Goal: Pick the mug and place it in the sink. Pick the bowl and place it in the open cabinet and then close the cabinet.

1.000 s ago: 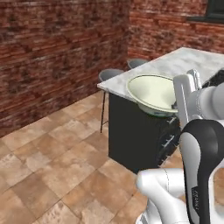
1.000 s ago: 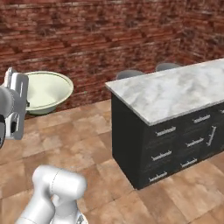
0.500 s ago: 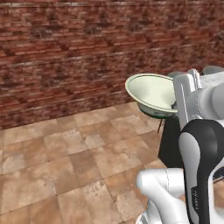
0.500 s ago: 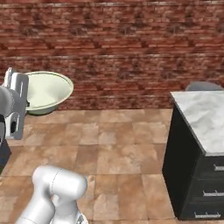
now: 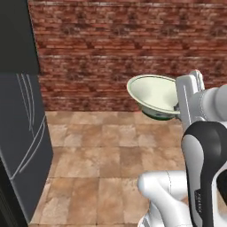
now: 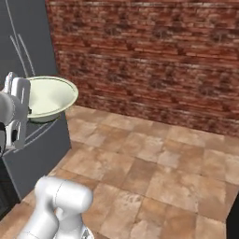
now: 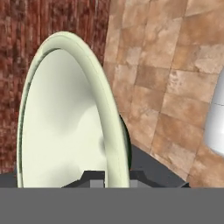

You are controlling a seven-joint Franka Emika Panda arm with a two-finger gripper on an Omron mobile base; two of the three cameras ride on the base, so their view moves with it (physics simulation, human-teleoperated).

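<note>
Wide pale cream-white bowl (image 5: 153, 95): aloft over tiled floor, rim pinched by claw (image 7: 111, 177), near dark charcoal cabinet (image 5: 22, 133). Risk: thin rim grip slipping, bowl dropping.

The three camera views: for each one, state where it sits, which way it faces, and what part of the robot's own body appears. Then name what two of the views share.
Left base view: behind the arm to its left, facing the brick wall and tiled floor; the arm rises at lower right, gripper holding the bowl.
Right base view: behind the arm to its right, facing the same wall; the arm rises at lower left.
Hand view: on the hand, looking along the gripper; fingertips clamp the bowl's rim.
Shared: both base views show the bowl and a dark grey panel.
</note>
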